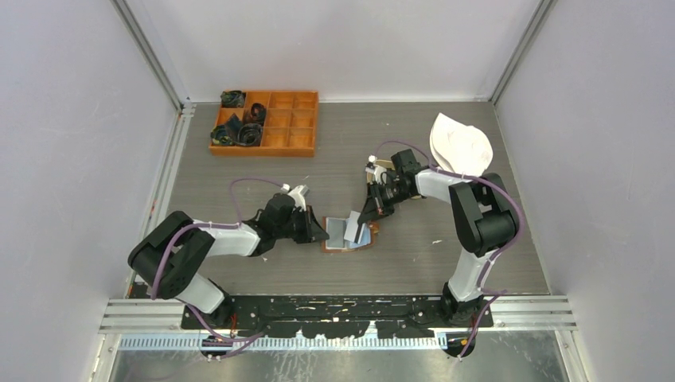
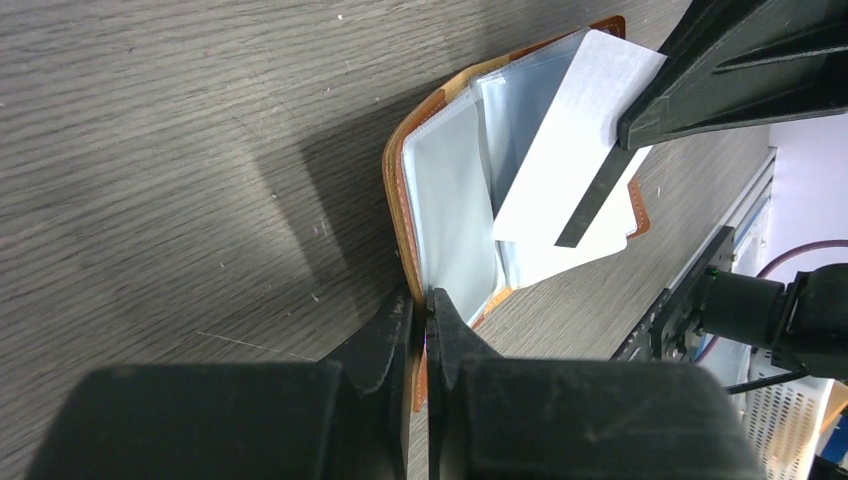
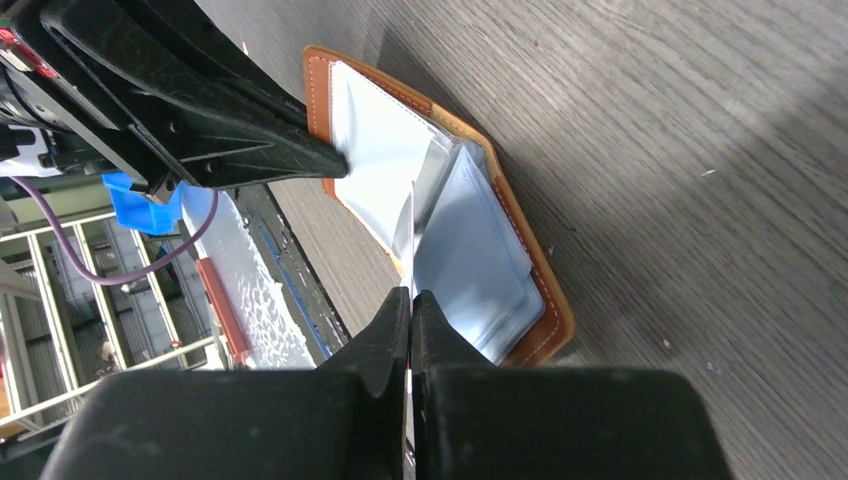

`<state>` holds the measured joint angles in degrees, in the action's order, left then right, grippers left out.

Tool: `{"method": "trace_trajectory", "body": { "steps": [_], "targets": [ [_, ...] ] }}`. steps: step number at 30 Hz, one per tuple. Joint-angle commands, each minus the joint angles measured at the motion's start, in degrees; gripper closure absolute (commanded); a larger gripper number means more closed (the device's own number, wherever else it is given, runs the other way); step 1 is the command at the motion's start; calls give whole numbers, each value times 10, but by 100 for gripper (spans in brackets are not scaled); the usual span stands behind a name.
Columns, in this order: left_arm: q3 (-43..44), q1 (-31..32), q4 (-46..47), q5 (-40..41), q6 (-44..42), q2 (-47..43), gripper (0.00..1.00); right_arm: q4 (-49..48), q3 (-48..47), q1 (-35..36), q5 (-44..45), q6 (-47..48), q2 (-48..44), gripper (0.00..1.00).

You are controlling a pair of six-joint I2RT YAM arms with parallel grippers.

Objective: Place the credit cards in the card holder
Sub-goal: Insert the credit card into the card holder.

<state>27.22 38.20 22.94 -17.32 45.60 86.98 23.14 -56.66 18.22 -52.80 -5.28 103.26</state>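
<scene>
Left wrist view: my left claw (image 2: 428, 330) is clamped on the floppy wallet (image 2: 397, 200) at its rim, my right claw (image 3: 411, 305) pinching a thin, stiff, probably slippery card (image 2: 560, 150) by one edge.

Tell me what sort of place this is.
Most likely a robotics lab test cell: a grey wood-grain tabletop boxed in by plain white wall panels on aluminium frame posts, with two black-and-white robot arms (left, right) bolted to a black base plate at its near edge.
</scene>
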Motion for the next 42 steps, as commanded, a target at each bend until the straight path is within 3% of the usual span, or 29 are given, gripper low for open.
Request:
{"method": "trace_trajectory", "body": {
  "steps": [1, 16, 25, 42],
  "targets": [
    [10, -9, 37, -22, -3, 14, 95, -27, -13, 0, -25, -17, 8, 99],
    [5, -66, 94, -105, 0, 54, 99, -62, 5, -2, -2, -66, 22, 99],
    [41, -90, 55, -164, -36, 81, 99, -107, 16, 8, -3, -136, 46, 99],
    [77, -125, 0, -204, -73, 127, 100, -101, 12, 27, 12, -138, 64, 99]
  ]
}}
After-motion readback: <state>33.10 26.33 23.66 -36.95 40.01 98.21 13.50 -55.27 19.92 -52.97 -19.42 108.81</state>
